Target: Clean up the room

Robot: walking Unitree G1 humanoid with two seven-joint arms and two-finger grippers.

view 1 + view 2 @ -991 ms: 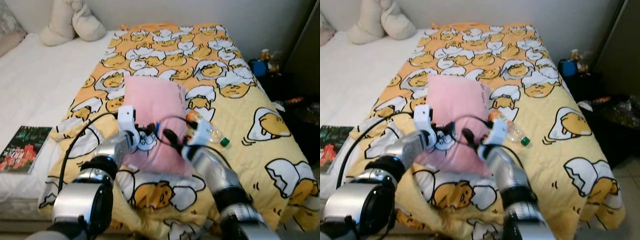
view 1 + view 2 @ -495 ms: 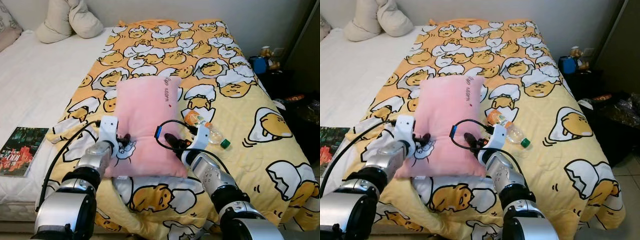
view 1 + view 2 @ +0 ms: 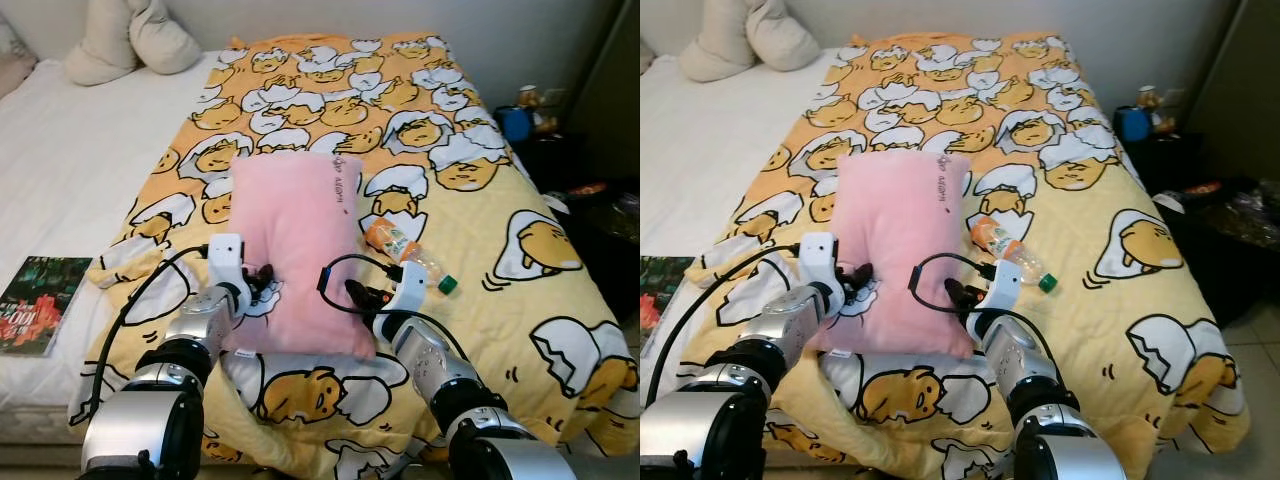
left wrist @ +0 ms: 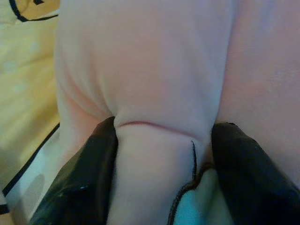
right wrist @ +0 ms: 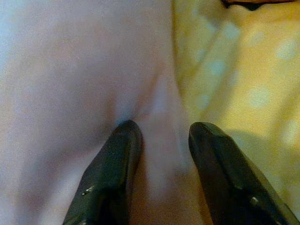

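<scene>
Pinching the pink pillow [image 3: 296, 250] on the bed [image 3: 60, 170] with left gripper [image 3: 262, 281] and right gripper [image 3: 352, 295] clamped; bottle [image 3: 404, 254] and book [image 3: 32, 303] remain untidied, I judge.

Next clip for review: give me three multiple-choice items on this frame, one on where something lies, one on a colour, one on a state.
1. Where does the plastic bottle lie?
A. On the patterned blanket, on the robot's right of the pink pillow
B. On the white sheet by the book
C. On top of the pillow

2. What colour is the bottle's cap?
A. Red
B. Green
C. White

3. What are the two grippers doing?
A. Both hang open above the bed
B. Left gripper and right gripper each pinch the pillow's near edge
C. One holds the bottle

Answers: 1 A, the bottle rests on the blanket just beside the pillow. 2 B, the cap at its end is green. 3 B, each wrist view shows pink fabric bunched between the black fingers.
</scene>
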